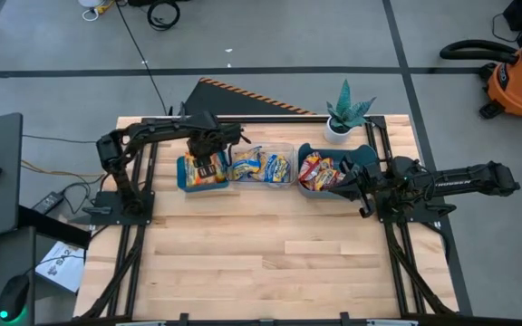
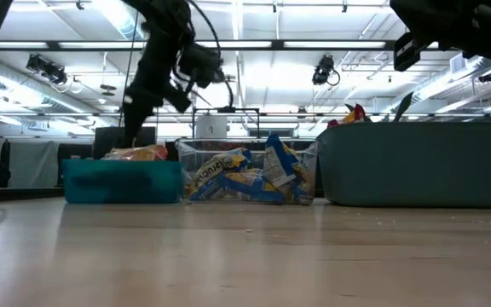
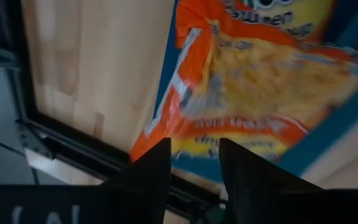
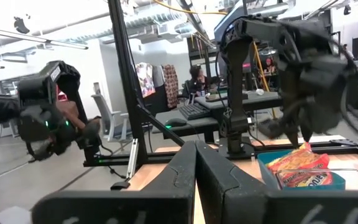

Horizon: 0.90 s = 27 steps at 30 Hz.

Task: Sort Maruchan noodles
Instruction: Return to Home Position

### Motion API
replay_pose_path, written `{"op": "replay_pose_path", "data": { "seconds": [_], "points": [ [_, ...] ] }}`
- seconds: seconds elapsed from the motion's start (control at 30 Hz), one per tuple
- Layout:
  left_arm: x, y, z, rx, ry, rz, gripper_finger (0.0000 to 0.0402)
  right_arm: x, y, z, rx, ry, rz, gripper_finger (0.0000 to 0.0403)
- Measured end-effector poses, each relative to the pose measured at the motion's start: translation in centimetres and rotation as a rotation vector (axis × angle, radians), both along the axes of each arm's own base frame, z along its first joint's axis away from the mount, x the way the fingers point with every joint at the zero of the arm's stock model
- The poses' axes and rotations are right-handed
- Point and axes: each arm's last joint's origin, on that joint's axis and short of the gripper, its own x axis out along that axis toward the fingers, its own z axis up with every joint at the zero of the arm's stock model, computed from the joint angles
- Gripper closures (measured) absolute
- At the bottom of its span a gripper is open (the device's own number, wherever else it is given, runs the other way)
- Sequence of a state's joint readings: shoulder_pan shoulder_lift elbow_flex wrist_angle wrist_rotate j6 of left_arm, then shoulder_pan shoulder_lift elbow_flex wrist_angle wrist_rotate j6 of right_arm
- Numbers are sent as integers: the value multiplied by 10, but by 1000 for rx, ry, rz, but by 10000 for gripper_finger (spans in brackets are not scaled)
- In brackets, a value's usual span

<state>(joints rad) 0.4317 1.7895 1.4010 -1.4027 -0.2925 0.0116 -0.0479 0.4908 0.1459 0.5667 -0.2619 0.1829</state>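
The left gripper hangs over the teal bin at the left end of the row. Its fingers stand a little apart with nothing between them. The orange packs lie in that bin. The wrist view shows them blurred and cut off by the frame, and from above the gripper covers part of them.

The right gripper is held well above the rim of the dark bin, with its fingers pressed together and empty. The red packs lie in the dark bin. In the low view its wall hides all but one tip above the rim.

Between these two bins, the clear bin holds the blue-and-yellow packs, which show through its wall in the low view. How many packs lie in any bin is hard to make out.

The three bins stand side by side toward the far edge of the table, with a plant just behind the dark bin. The widest open stretch of boards lies in front of the row, running to the near edge.
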Motion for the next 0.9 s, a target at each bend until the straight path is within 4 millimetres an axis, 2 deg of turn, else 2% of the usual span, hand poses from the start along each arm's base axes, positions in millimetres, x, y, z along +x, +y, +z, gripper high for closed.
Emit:
{"op": "replay_pose_path", "data": {
  "seconds": [0.17,0.3,0.43,0.6,0.77,0.9],
  "points": [
    [-5,-1,43,23,-119,23,260,0,0,0,0,3,-6,389],
    [-18,-7,76,-4,-411,86,260,0,0,-1,-2,12,6,389],
    [-39,-27,97,56,-701,86,260,-4,1,-3,0,35,35,391],
    [-66,-61,88,89,-976,61,260,-17,0,0,-3,18,0,393],
    [-82,-89,57,81,-1222,-5,260,-27,-4,-3,-12,33,-151,391],
    [-87,-102,34,75,-1357,-88,260,-32,-5,-1,-6,12,-213,391]
  ]
}}
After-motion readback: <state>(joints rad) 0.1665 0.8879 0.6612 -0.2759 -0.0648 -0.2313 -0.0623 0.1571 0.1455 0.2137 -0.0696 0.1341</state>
